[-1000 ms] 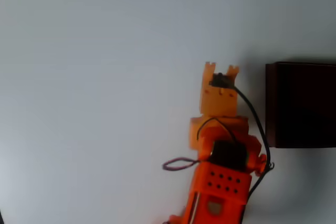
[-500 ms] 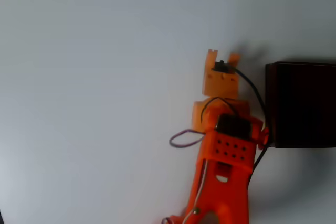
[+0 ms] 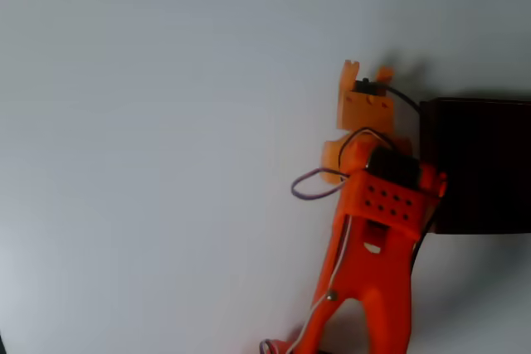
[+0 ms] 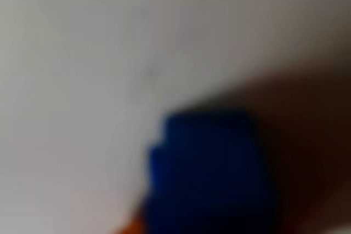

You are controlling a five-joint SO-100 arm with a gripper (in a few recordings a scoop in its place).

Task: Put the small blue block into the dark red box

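Blue block (image 4: 211, 173) fills the lower middle of the blurred wrist view, apparently clamped in the tool (image 3: 365, 72), just left of the dark red box (image 3: 481, 163), so carrying over and dropping remain.

small blue block (image 4: 211, 173) blurred, cut off below, dark red box (image 3: 481, 163) cropped right

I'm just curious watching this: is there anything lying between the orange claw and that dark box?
No. In the overhead view only a narrow strip of bare white table separates the gripper from the dark red box; nothing lies there.
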